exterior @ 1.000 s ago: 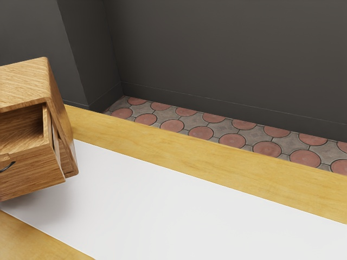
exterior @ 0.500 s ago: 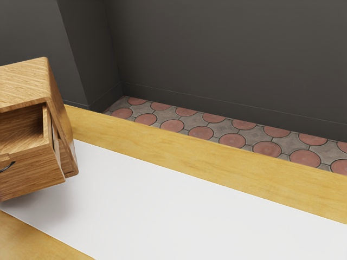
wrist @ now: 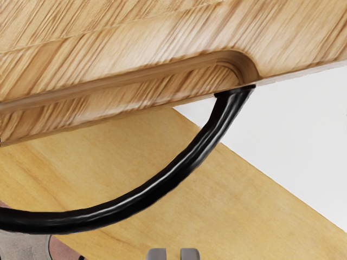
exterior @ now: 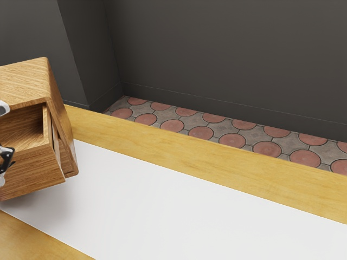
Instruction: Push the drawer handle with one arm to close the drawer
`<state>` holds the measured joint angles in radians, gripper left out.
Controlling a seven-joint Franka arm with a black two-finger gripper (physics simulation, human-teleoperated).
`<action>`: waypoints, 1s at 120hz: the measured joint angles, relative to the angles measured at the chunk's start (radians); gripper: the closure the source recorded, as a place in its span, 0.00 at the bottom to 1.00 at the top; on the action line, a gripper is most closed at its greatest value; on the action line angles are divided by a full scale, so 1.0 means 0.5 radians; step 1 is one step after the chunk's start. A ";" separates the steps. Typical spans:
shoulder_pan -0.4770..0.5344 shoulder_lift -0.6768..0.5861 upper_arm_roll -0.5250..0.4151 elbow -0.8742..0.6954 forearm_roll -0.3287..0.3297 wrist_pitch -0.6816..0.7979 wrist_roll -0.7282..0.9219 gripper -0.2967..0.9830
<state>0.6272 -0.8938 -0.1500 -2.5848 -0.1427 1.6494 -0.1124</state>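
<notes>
At the exterior view's left edge, part of my gripper (exterior: 6,158) is in front of the handle side of the pulled-out drawer (exterior: 35,169), covering the handle there. The drawer stands out from the wooden cabinet (exterior: 24,81), its inside exposed. In the wrist view the black curved handle (wrist: 157,187) arcs out from the wooden drawer front (wrist: 135,59). The tips of my gripper (wrist: 173,254) are a narrow gap apart, with nothing held between them, and a space separates them from the handle in that view.
A white strip (exterior: 179,200) runs along the yellow wooden table (exterior: 217,157) beside the cabinet. Beyond the table edge lie the patterned floor (exterior: 265,149) and a dark wall (exterior: 217,54).
My gripper and a pale piece of the arm have come into the exterior view at its left edge, in front of the drawer. The drawer has not visibly moved.
</notes>
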 joint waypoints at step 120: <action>-0.082 0.260 0.220 0.101 0.224 0.171 -0.430 0.84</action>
<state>0.5863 -0.7640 -0.0402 -2.5345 -0.0306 1.7350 -0.3275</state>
